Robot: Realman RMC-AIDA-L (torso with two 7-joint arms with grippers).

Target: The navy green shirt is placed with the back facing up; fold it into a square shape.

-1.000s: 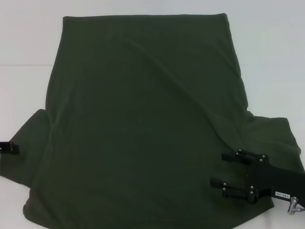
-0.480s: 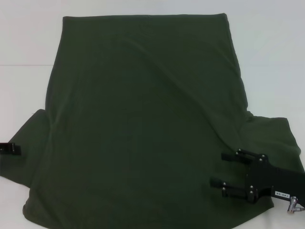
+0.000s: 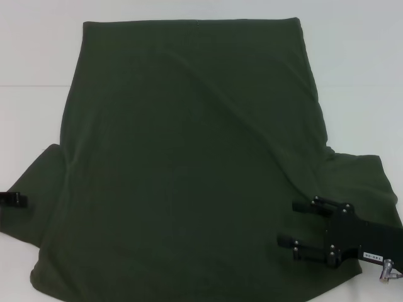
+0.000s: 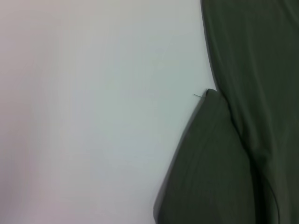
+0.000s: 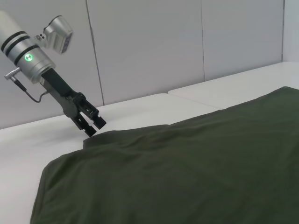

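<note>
The navy green shirt (image 3: 189, 163) lies spread out on the white table (image 3: 38, 50), plain side up, with its hem at the far edge and both sleeves near me. My right gripper (image 3: 288, 223) is open and hovers low over the shirt's body, just inside the right sleeve (image 3: 365, 189). Only the tip of my left gripper (image 3: 19, 199) shows, at the outer edge of the left sleeve (image 3: 38, 189). In the right wrist view the left gripper (image 5: 96, 127) is open, with its tip just above that sleeve's edge on the shirt (image 5: 196, 163). The left wrist view looks down on the sleeve (image 4: 210, 163).
Bare white table (image 4: 93, 116) runs along the shirt's left side and beyond the hem. A table seam (image 5: 166, 92) and a grey panelled wall (image 5: 149, 46) lie behind the left arm (image 5: 28, 58).
The left gripper's tip has dropped slightly towards me along the left sleeve's edge. The right gripper and the shirt have hardly moved.
</note>
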